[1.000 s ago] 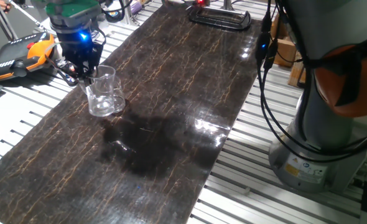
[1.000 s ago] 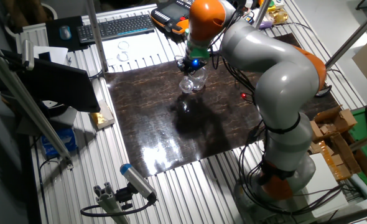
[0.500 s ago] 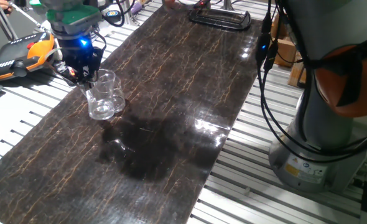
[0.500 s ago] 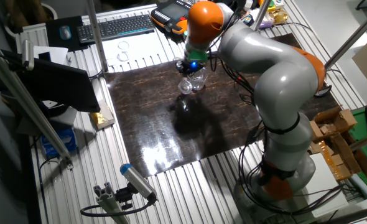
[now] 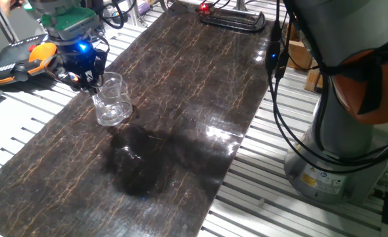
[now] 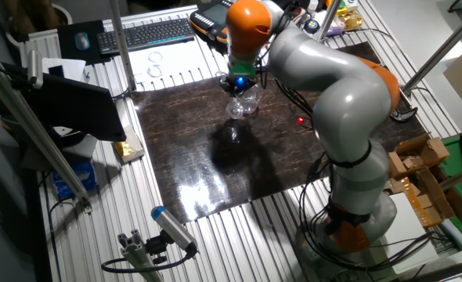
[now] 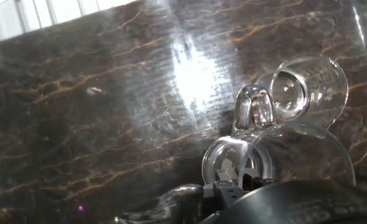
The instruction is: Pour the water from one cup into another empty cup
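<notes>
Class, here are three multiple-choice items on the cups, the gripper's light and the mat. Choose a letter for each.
1. Where are the clear cups?
A. mid-mat
B. above the dark mat's edge, in the gripper
C. on the floor

2. What colour is the light on the gripper?
A. green
B. white
C. blue

3. How do the cups look?
A. mouth up, uncovered
B. upside down
C. lidded

Answers:
1. B, the glass is above the mat, near its border, held in the gripper.
2. C, a blue glow shows in both fixed views.
3. A, the open rims face upward.
</notes>
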`<state>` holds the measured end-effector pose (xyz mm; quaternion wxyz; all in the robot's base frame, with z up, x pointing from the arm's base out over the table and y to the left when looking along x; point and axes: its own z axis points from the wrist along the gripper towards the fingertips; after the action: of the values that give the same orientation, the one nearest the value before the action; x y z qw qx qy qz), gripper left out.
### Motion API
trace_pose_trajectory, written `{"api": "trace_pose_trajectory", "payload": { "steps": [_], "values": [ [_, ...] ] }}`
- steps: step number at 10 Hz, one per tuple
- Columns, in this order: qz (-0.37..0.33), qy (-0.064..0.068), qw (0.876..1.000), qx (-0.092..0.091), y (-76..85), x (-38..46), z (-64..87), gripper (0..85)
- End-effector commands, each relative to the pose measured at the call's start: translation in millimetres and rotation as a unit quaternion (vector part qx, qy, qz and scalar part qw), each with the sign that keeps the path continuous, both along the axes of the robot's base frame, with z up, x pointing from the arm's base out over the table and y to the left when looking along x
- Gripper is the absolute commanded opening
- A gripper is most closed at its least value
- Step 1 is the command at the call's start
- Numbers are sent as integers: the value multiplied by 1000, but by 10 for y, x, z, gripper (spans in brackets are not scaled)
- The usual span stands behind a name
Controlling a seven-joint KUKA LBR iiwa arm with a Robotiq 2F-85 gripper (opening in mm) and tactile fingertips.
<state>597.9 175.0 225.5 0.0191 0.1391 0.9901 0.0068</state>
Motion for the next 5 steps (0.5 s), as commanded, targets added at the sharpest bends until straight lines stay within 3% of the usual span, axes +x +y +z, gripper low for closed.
{"api": "trace_pose_trajectory", "payload": {
  "steps": [1,3,5],
  "values": [
    [5,-8,1000,0,1,1,1,7],
    [25,-14,999,21,1,1,1,7],
    [38,-9,999,32,88,16,-21,7]
  ]
}}
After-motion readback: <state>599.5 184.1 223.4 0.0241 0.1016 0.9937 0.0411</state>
